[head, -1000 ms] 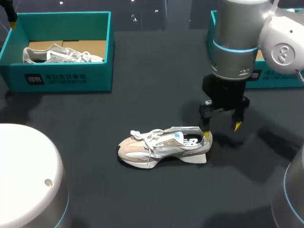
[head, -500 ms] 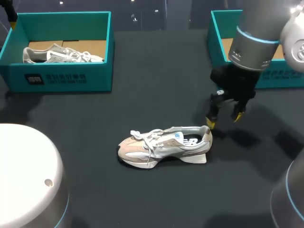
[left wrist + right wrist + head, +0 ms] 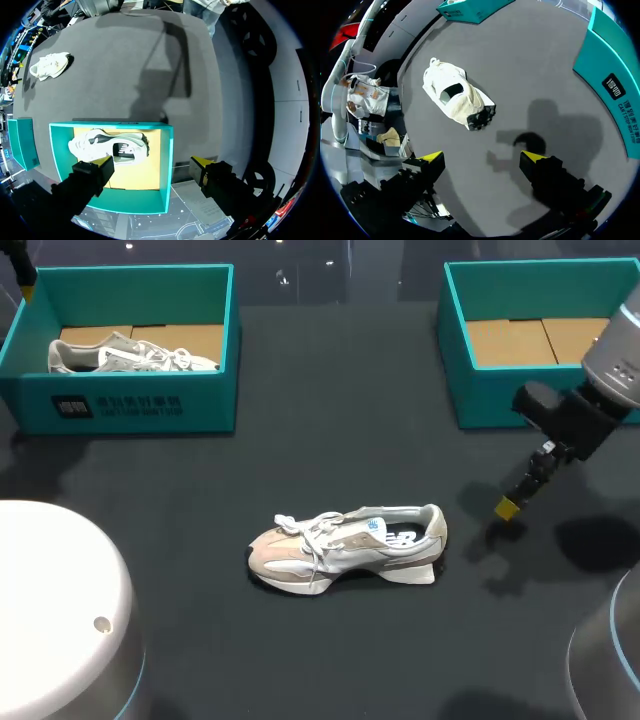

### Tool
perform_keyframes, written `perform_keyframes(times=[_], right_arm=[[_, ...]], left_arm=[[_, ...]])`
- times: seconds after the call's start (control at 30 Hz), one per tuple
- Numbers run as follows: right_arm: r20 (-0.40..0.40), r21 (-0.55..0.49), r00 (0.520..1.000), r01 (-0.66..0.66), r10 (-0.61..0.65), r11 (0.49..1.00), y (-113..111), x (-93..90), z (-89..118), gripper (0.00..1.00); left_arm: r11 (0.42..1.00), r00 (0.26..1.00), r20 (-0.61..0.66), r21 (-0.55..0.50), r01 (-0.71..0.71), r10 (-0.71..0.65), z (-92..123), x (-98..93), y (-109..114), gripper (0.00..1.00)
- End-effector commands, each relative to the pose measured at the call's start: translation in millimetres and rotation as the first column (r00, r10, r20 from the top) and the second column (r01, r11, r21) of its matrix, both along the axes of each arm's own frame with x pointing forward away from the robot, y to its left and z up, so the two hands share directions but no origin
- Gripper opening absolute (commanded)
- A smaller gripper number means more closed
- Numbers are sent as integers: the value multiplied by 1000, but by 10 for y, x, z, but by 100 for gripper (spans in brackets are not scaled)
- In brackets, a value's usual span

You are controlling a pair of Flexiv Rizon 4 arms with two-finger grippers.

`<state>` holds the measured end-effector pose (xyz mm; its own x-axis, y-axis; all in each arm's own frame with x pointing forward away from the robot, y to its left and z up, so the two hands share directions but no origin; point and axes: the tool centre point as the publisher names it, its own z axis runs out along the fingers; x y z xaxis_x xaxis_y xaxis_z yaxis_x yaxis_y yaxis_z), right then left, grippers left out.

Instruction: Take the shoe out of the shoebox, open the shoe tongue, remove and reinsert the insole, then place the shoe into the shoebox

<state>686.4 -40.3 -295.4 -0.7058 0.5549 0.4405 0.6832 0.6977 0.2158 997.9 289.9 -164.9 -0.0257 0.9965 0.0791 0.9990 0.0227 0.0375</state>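
While the pale beige and white sneaker with white laces (image 3: 345, 548) stands on its sole out on the dark grey table (image 3: 200, 640), well apart from both boxes, neither claw touches it. Its toe points toward the left arm's side and its heel toward the right arm's side. The mouth of the shoe faces up, and a dark-printed lining shows inside it.

The right claw (image 3: 482, 157) hangs over bare table off the heel end of the sneaker, near it but clear of it. It sits between the sneaker and the open teal cardboard shoebox on the right (image 3: 470, 390). Its two yellow-tipped fingers (image 3: 434, 157) are spread wide with nothing between them, and its shadow falls on the table near the heel. Inside that right shoebox only a brown cardboard floor shows.

The left claw (image 3: 152, 164) hovers above the other open teal cardboard shoebox, on the left (image 3: 215, 390). Its fingers are likewise spread wide and hold nothing. In this left shoebox a second pale sneaker (image 3: 125, 353) lies on the brown cardboard floor, along the wall nearest the robot. From the left wrist view that second sneaker lies ahead of the claw, nearer one finger than the other. The same view takes in the first sneaker far off on the open table.
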Motion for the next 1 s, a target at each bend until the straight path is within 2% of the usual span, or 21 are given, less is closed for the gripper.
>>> perform_keyframes(times=[0.03, 0.23, 0.27, 0.33, 0.5, 0.63, 0.67, 0.73, 1.0], right_arm=[[333, 492, 941, -234, 66, 838, -110, -79, -47, 100], [333, 492, 941, -234, 66, 838, -110, -79, -47, 100], [377, 470, 924, -254, 68, 845, -105, -70, -48, 100], [423, 487, 906, -257, 32, 835, -124, -61, -85, 100], [492, 490, 870, -250, -28, 835, -223, -21, -217, 100], [523, 485, 852, -284, -14, 827, -267, 11, -351, 100], [552, 469, 833, -324, 13, 821, -281, 18, -400, 100], [574, 480, 818, -378, 43, 791, -310, 29, -479, 100], [574, 480, 818, -378, 43, 791, -310, 29, -479, 100]], left_arm=[[1000, 1000, -1, 2, 1, -1, 8, 1, 2, 100], [1000, 1000, -1, 2, 1, -1, 8, 1, 2, 100], [1000, 1000, -1, 2, 1, -1, 8, 1, 2, 100], [1000, 1000, -1, 2, 1, -1, 8, 1, 2, 100], [1000, 1000, -1, 2, 1, -1, 8, 1, 2, 100], [1000, 1000, -1, 2, 1, -1, 8, 1, 2, 100], [1000, 1000, -1, 2, 1, -1, 8, 1, 2, 100], [1000, 1000, -1, 2, 1, -1, 8, 1, 2, 100], [1000, 1000, -1, 2, 1, -1, 8, 1, 2, 100]])
